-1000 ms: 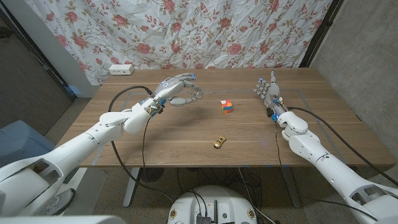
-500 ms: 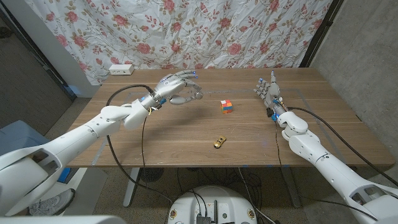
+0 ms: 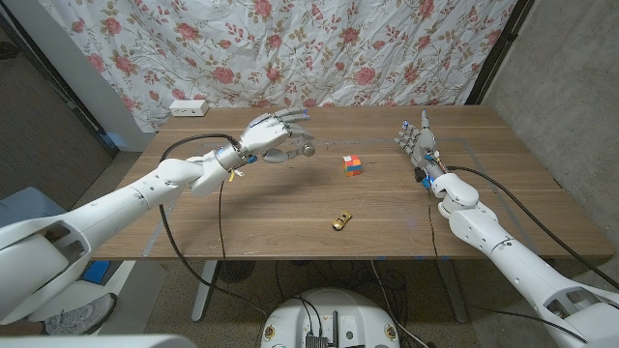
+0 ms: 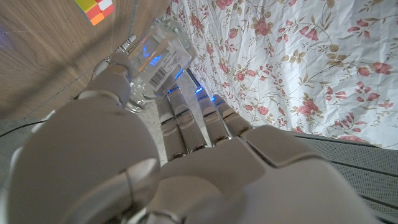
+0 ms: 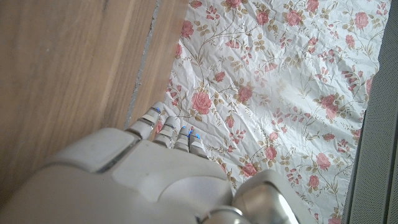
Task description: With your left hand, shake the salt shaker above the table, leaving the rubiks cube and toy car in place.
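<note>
Power strip (image 3: 189,107), white, sits at the table's (image 3: 290,217) far left corner, well to the left of the rubiks cube (image 3: 353,165). Next comes the left hand (image 3: 274,137), raised above the wood just left of the cube and a little farther back, its fingers (image 3: 290,120) wrapped around the salt shaker (image 3: 303,150) — a clear body with a metal cap end poking out toward the cube. In the left wrist view the shaker (image 4: 155,62) shows tilted between thumb and fingers, a barcode label on its side, with a corner of the cube (image 4: 94,9) on the wood beyond it. The cube itself sits on the table near the middle. The toy car (image 3: 340,221), gold, lies nearer the robot than the cube, apart from it. Right of the cube stands the right hand (image 3: 418,140) — fingers straight and apart, holding nothing, near the table's far right part.
</note>
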Controlling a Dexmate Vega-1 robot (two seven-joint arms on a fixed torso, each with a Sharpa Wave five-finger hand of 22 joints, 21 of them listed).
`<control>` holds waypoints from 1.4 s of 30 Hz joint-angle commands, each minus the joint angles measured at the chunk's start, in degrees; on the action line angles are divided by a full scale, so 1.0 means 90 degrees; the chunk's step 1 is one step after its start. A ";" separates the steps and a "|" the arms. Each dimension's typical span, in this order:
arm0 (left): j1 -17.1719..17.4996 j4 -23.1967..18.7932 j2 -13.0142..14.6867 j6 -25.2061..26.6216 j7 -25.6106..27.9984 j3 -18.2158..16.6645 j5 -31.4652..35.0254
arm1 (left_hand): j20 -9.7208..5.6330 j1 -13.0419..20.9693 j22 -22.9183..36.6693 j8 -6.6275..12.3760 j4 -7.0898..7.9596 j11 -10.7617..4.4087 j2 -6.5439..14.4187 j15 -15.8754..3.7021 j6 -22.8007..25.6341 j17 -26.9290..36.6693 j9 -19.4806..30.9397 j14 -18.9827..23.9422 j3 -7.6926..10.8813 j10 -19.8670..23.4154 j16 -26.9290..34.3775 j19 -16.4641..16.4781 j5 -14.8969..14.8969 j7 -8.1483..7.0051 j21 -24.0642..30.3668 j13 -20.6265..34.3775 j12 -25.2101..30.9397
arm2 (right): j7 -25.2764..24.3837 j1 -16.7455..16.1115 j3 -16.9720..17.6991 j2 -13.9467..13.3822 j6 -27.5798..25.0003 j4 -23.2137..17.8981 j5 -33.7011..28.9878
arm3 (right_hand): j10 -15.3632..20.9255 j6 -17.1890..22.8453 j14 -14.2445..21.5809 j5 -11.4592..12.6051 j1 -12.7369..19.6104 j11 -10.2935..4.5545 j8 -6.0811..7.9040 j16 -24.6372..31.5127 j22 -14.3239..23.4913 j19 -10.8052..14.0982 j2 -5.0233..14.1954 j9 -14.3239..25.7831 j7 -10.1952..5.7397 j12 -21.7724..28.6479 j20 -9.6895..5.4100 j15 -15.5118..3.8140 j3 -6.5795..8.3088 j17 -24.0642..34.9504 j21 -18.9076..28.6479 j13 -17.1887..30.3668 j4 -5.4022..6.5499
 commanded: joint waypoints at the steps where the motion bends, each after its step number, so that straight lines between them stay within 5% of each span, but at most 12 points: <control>1: -0.0262 -0.0155 0.0230 0.0399 0.0592 0.0399 0.0790 | -0.0108 0.0029 0.0020 0.0027 -0.0008 -0.0226 0.0078 -0.0968 0.0577 0.0014 0.0109 -0.0015 -0.0038 0.0239 -0.0023 -0.0003 0.0033 -0.0274 -0.0004 0.0023 0.0027 | 0.0000 -0.0001 0.0000 0.0000 -0.0001 0.0000 0.0000 | -0.0031 0.0001 -0.0040 0.0047 -0.0003 -0.0006 0.0023 0.0025 0.0033 0.0041 0.0649 0.0023 0.0054 0.0047 -0.0011 -0.0228 -0.0008 0.0033 0.0040 0.0023 0.0035; 42: -0.0602 -0.1250 0.0979 0.1287 0.0933 0.0692 0.2608 | -0.0172 0.0024 0.0018 0.0021 -0.0022 -0.0235 0.0077 -0.0997 0.0720 0.0025 0.0121 -0.0031 -0.0132 0.0277 -0.0028 0.0029 0.0033 -0.0401 0.0008 0.0027 0.0044 | 0.0000 -0.0003 0.0001 -0.0001 -0.0001 -0.0003 0.0000 | -0.0034 -0.0004 -0.0037 0.0048 -0.0002 -0.0006 0.0021 0.0026 0.0033 0.0041 0.0650 0.0023 0.0053 0.0046 -0.0015 -0.0226 -0.0007 0.0033 0.0040 0.0023 0.0035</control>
